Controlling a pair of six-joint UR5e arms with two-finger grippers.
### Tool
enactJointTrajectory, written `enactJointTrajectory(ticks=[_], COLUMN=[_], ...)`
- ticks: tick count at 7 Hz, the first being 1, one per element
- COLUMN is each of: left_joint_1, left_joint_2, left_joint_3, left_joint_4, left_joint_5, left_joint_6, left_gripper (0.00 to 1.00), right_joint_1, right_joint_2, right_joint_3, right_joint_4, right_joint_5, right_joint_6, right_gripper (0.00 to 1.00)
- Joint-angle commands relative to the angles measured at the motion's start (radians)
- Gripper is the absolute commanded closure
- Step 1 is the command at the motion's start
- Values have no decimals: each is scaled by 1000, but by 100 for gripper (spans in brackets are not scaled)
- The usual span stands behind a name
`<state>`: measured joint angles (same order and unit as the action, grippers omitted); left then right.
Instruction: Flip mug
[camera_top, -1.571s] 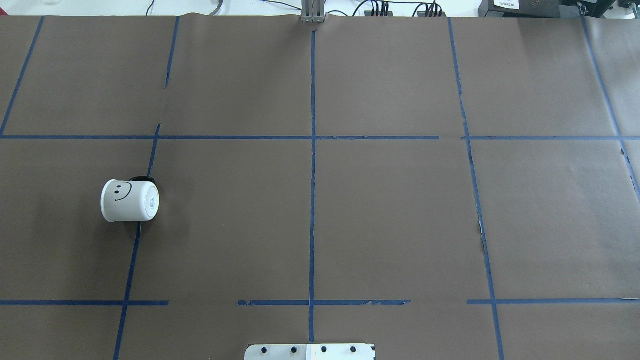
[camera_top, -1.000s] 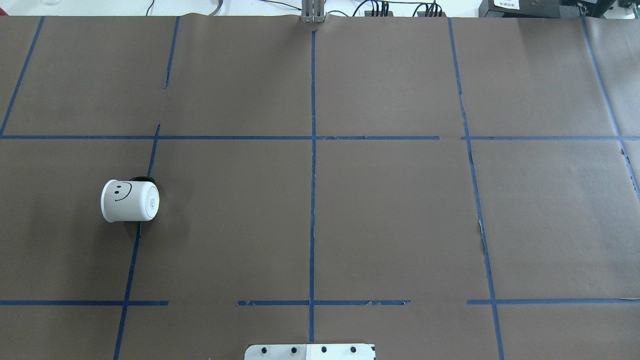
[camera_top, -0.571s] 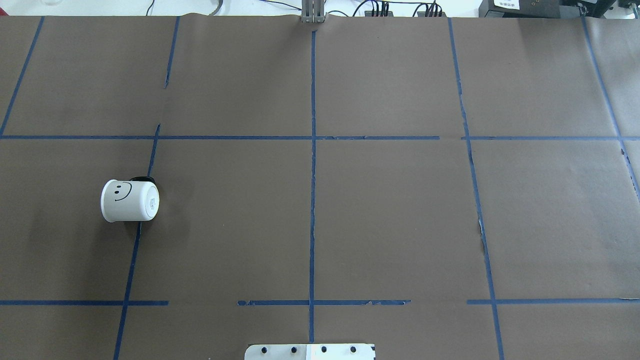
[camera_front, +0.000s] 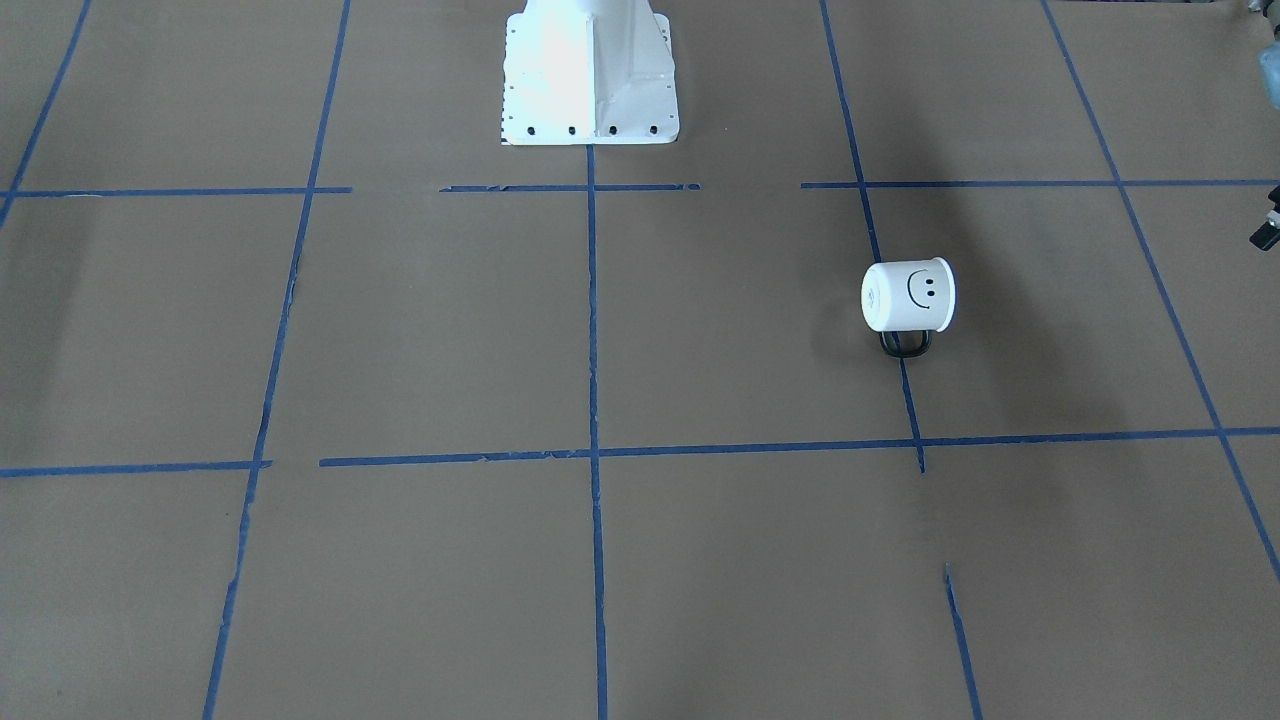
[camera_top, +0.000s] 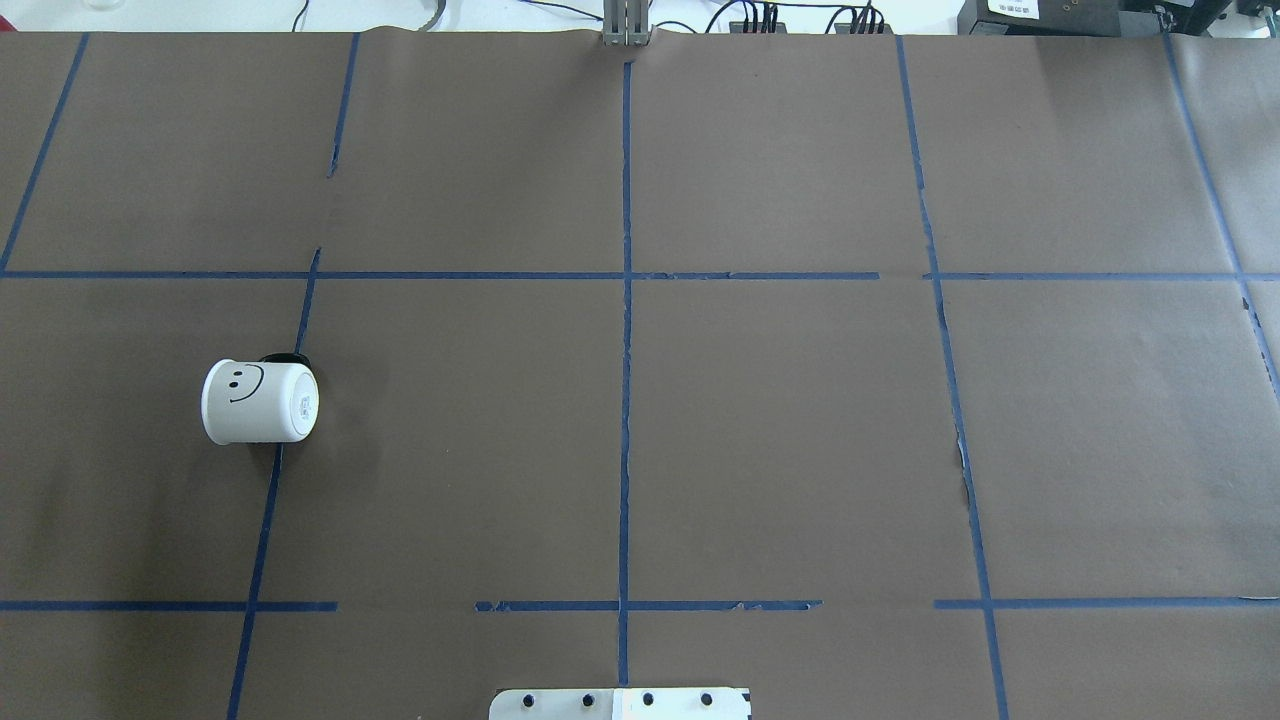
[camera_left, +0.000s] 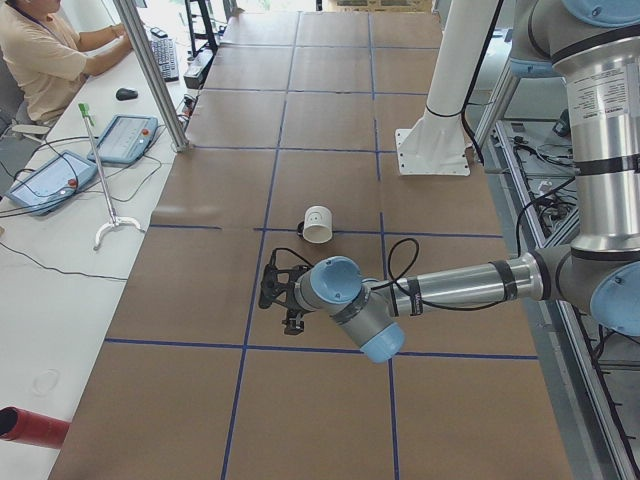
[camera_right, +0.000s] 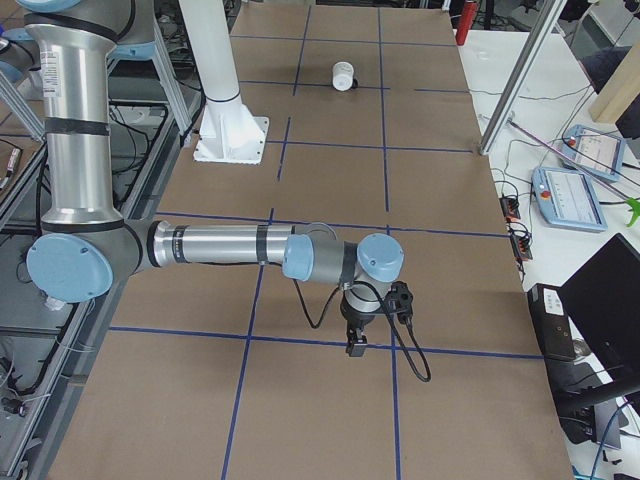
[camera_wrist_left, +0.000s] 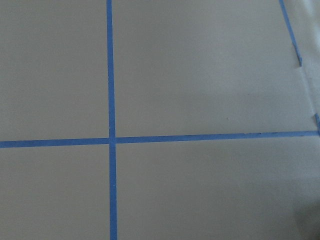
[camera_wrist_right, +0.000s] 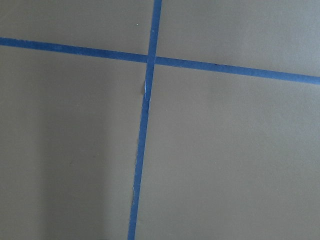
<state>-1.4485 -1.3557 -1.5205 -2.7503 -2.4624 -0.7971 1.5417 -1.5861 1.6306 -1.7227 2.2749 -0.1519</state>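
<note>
The white mug (camera_top: 258, 402) with a black smiley face lies on its side on the brown paper, on the table's left half. Its base faces the table's middle. Its black handle (camera_front: 905, 344) points toward the far side, away from the robot base. It also shows in the front-facing view (camera_front: 908, 295), the exterior left view (camera_left: 318, 224) and the exterior right view (camera_right: 344, 75). My left gripper (camera_left: 290, 320) hangs over the table beyond the mug, toward the table's left end. My right gripper (camera_right: 355, 346) hangs over the far right end. Both are open.
Blue tape lines divide the brown paper (camera_top: 780, 430) into a grid. The white robot base plate (camera_top: 620, 704) sits at the near middle edge. Both wrist views show only paper and tape crossings. An operator (camera_left: 40, 60) and tablets (camera_left: 50, 180) are at a side desk.
</note>
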Motion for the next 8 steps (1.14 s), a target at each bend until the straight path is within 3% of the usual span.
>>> enactJointTrajectory(ticks=[1,3,4,6,8], left_joint_1=[173,369,394,479,538], left_joint_2=[3,-29,-57,-177,-201], left_joint_3=[20,23,32,147,263], left_joint_4=[-295,-443,-487,-636,-833], left_joint_5=[72,225,220,229,291], left_joint_6=[-396,-635,-730,-903,-918], left_gripper=[0,0,0,0,0], right_joint_1=[0,0,0,0,0], right_joint_2=[0,0,0,0,0], right_joint_3=[0,0,0,0,0], right_joint_4=[0,0,-2,0,0], right_joint_5=[0,0,0,0,0], right_joint_6=[0,0,0,0,0], right_gripper=[0,0,0,0,0])
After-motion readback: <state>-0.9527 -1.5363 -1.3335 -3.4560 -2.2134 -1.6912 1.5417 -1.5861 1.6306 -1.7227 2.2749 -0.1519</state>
